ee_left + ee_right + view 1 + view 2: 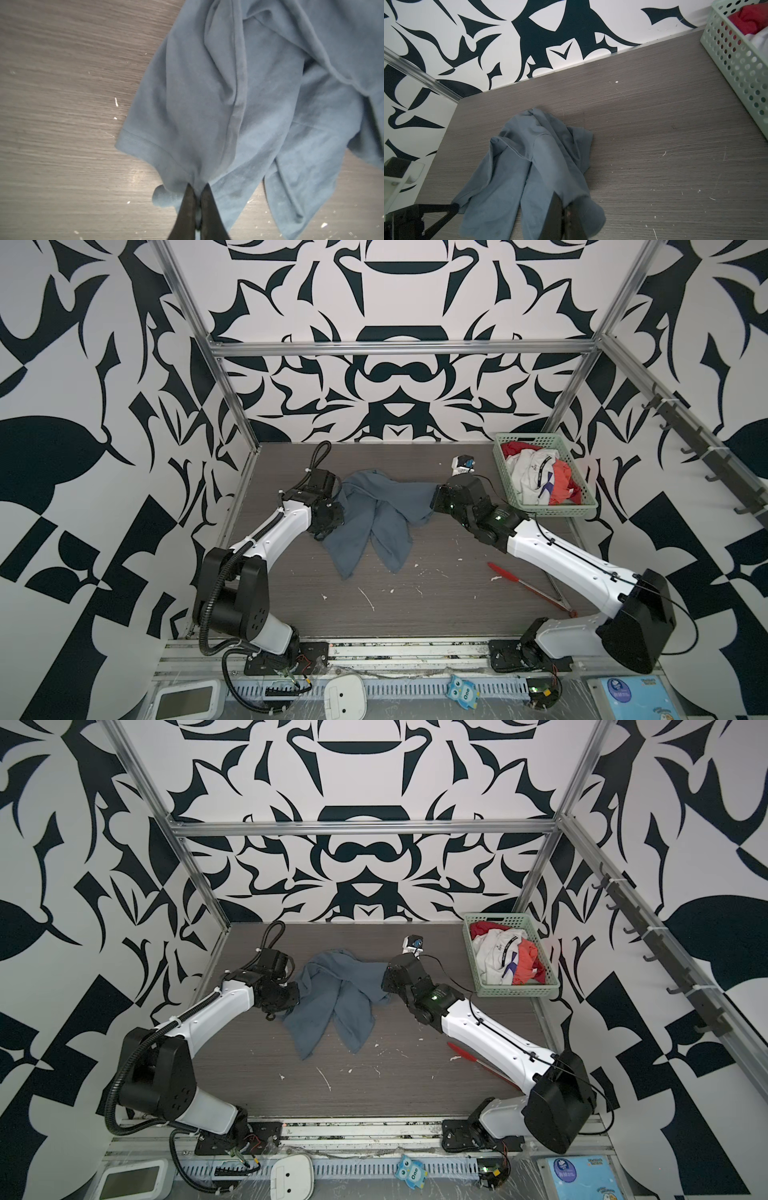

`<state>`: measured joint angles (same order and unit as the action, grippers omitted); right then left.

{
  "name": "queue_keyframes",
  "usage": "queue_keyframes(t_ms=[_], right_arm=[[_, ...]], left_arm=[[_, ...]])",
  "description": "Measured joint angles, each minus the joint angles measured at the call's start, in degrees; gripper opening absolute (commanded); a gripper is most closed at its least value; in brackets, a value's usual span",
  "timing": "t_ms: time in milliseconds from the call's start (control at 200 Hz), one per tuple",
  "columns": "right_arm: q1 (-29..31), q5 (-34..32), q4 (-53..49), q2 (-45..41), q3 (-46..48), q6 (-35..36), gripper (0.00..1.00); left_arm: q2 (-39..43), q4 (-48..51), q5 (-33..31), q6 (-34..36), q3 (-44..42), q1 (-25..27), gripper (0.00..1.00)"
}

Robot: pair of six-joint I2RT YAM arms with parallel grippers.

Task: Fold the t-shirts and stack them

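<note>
Two tools are clenched on one garment: the left tool (198, 187) pinches the slate blue-grey t-shirt (374, 522) at a gathered point just beside a sleeve hem, and the right tool (566, 204) is closed on the opposite side, with cloth draped over its fingers so that the edge it grips cannot be told. The shirt lies bunched on the worktop (436, 593) between the two arms. Its middle is crossed over itself and two loose lobes trail toward the front edge. The other shirts, a white t-shirt (530, 477) and a red-orange t-shirt (561, 481), sit crumpled in the pale green lattice basket (540, 512) at the far right corner, well apart from it. The main risk, as I judge it, is the twist: pulling the two grips apart may tighten the crossed folds into a rope, not a flat panel. Both holds look thin, on gathered fabric, so a firm stretch could let one slip out and drop that side in a heap. The left pinch may also have caught more than one layer, which would trap the sleeve inside the body. If the two grips are not on matching corners, the shirt would spread skewed and any fold built on it would come out crooked.
</note>
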<state>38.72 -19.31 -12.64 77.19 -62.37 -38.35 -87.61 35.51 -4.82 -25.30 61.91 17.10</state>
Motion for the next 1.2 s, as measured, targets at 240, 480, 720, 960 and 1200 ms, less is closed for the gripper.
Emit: queue_keyframes(t_ms=[240, 480, 720, 960, 1200], right_arm=[[-0.5, -0.22, -0.42, -0.33, 0.22, 1.01, 0.0], [-4.15, -3.1, -4.28, -2.38, -9.09, 9.14, 0.0], [-5.27, -7.87, -3.89, -5.92, -30.08, 22.8, 0.0], [-5.25, -9.14, -4.22, -10.78, -46.18, 32.44, 0.0], [-5.25, -9.75, -4.46, -14.36, -53.66, 37.9, 0.0]], left_arm=[[0.09, 0.15, -2.21, 0.07, 0.04, 0.0, 0.0], [8.68, 3.39, -8.46, 2.34, 9.9, -1.68, 0.0], [19.45, 4.44, -10.93, 7.76, 29.2, -4.11, 0.0], [25.73, 6.36, -8.02, 12.66, 44.87, -4.09, 0.0], [29.31, 6.69, -6.51, 15.98, 52.81, -4.09, 0.0]])
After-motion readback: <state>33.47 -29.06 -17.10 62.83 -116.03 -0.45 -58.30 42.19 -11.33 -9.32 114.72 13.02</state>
